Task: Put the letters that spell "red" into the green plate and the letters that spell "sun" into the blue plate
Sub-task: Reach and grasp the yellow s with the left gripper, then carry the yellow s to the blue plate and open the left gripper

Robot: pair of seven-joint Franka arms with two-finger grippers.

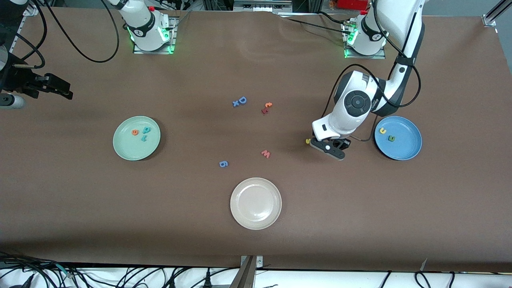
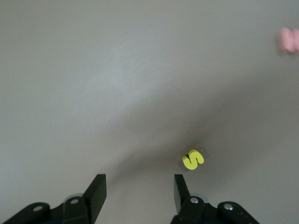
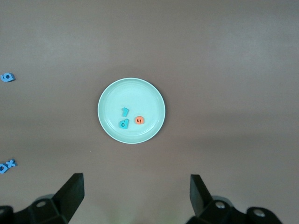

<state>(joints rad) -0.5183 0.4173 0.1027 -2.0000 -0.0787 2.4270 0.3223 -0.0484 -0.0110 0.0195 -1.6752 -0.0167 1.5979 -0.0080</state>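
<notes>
With "red" already in the green plate [image 3: 110,91] below the waiting, wide-open right gripper [image 3: 134,196] and u and n in the blue plate [image 1: 408,150], the left gripper [image 2: 138,193], jaws partly open and empty, hovers low just beside the yellow s [image 2: 193,159] on the table, likely lining up to grasp it.

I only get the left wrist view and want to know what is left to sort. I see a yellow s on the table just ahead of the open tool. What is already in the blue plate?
Observer: The blue plate holds the yellow u and the dark green n; the yellow s lies on the table beside it, toward the right arm's end.
Operator: And the green plate?
Observer: The green plate has the orange e, teal d and teal r in it.
Operator: Where is the other arm?
Observer: The right tool waits open, above the green plate.
</notes>
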